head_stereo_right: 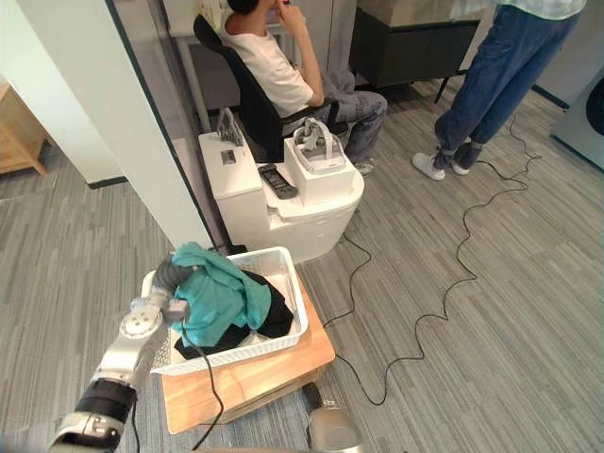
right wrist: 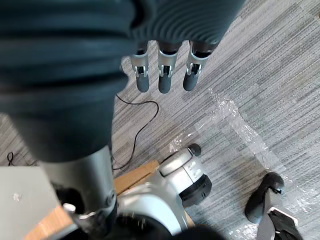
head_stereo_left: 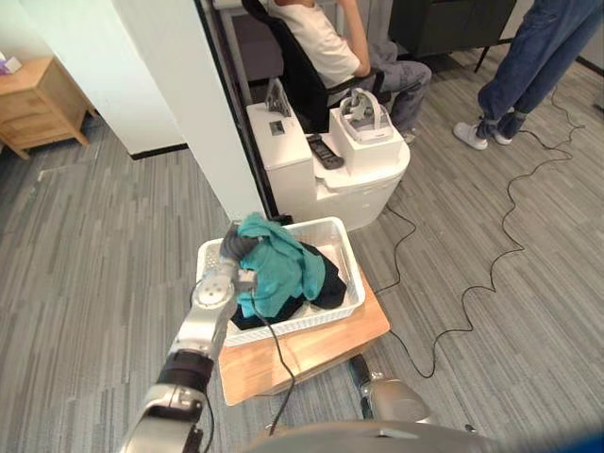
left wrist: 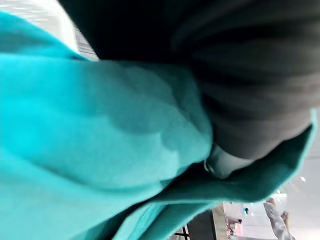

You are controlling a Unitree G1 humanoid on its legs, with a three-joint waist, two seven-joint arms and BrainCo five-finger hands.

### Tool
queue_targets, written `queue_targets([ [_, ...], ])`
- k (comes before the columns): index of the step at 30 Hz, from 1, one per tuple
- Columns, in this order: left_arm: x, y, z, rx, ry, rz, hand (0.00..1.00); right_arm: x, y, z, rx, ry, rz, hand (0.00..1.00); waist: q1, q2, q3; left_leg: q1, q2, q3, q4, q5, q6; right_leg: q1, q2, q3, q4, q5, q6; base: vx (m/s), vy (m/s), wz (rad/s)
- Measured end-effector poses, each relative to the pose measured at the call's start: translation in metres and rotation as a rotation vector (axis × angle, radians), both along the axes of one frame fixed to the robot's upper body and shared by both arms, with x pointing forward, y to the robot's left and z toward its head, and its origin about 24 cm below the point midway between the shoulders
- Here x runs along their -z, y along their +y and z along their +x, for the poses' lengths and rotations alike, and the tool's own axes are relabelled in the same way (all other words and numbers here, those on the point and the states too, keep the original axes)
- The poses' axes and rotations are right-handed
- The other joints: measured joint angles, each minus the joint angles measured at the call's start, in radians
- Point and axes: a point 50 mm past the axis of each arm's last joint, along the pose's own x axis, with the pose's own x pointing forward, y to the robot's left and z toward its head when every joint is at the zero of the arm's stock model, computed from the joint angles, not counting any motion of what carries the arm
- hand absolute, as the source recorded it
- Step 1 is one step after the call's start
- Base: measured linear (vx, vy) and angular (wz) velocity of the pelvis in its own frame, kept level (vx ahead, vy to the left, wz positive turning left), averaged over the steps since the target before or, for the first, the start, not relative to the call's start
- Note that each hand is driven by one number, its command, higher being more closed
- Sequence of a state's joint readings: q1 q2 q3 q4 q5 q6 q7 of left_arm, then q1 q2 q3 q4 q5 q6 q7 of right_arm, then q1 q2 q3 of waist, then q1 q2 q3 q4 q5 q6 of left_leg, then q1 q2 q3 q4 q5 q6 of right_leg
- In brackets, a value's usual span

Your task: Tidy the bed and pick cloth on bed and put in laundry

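The crumpled teal cloth [head_stereo_left: 283,269] is draped over the left hand [head_stereo_left: 230,247] at the far-left corner of the white slatted plastic laundry basket [head_stereo_left: 356,274]. The hand's fingers are buried, so their state cannot be told. The cloth should be shaken fully free inside the rim. The right hand [right wrist: 166,80] is held slack, fingers straight.

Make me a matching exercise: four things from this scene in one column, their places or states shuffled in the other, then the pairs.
1. teal cloth
2. white basket
3. left robot hand
4. right robot hand

A. stands on a wooden board
B. fingers relaxed, over the grey floor
C. lies in the basket on a black cloth
D. at the teal cloth, fingers hidden

Pairs: 1-C; 2-A; 3-D; 4-B
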State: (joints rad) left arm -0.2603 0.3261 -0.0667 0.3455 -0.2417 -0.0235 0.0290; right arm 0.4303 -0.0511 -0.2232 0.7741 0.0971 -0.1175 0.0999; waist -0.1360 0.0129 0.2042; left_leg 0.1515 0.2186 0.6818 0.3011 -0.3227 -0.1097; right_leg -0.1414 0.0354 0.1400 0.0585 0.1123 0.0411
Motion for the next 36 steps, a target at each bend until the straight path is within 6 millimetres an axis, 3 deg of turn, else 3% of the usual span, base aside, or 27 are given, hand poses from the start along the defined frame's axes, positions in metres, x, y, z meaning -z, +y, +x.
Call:
queue_targets([
  [3,-0.004,-0.002,0.004,0.014,-0.013,0.017,1.00,-0.001,0.000,0.004,0.012,-0.019,0.008,0.00,0.010,-0.004,0.023,-0.036,0.013,-0.001,0.041,-0.019,0.000,-0.029,0.002,0.001,0.013,0.001,0.002,-0.01,0.008,-0.03],
  [4,-0.005,-0.003,0.005,0.019,-0.012,0.036,0.00,-0.001,0.000,0.004,0.012,-0.021,0.008,0.00,0.014,-0.004,0.031,-0.046,0.018,-0.001,0.053,-0.025,0.001,-0.034,0.003,0.000,0.013,0.002,0.003,0.00,0.000,0.00],
  [6,-0.006,-0.003,0.006,0.023,-0.006,0.058,0.00,-0.001,0.001,0.007,0.009,-0.027,0.011,0.00,0.019,-0.005,0.033,-0.072,0.025,0.000,0.072,-0.033,0.000,-0.057,0.004,0.000,0.021,0.002,0.003,0.03,0.031,0.00],
  [13,0.005,0.000,0.012,0.036,0.073,0.114,0.00,-0.006,0.007,0.044,-0.030,-0.130,0.028,0.00,0.024,-0.008,0.100,-0.106,0.037,0.013,0.107,-0.047,0.002,-0.089,0.004,0.004,0.037,0.002,0.003,0.01,0.011,-0.02],
  [24,-0.021,0.004,0.027,0.000,-0.031,0.112,0.00,-0.006,0.007,0.044,-0.037,-0.126,0.021,0.00,0.042,-0.007,0.106,-0.117,0.046,0.017,0.121,-0.048,0.002,-0.100,0.007,0.004,0.053,-0.003,0.001,0.00,-0.004,0.01],
  [30,-0.050,0.016,0.027,0.025,-0.127,0.143,0.00,-0.005,0.007,0.040,-0.032,-0.115,0.020,0.00,0.045,-0.006,0.105,-0.099,0.046,-0.006,0.116,-0.041,0.009,-0.072,-0.001,-0.022,0.055,-0.008,-0.003,0.00,-0.004,0.13],
  [36,-0.035,0.030,0.001,0.047,-0.095,0.054,0.00,-0.002,0.008,0.020,-0.011,-0.056,0.020,0.00,0.050,0.001,0.043,-0.023,0.021,-0.022,0.033,-0.007,0.002,0.001,-0.008,-0.046,0.029,-0.018,-0.006,0.04,0.014,0.15],
])
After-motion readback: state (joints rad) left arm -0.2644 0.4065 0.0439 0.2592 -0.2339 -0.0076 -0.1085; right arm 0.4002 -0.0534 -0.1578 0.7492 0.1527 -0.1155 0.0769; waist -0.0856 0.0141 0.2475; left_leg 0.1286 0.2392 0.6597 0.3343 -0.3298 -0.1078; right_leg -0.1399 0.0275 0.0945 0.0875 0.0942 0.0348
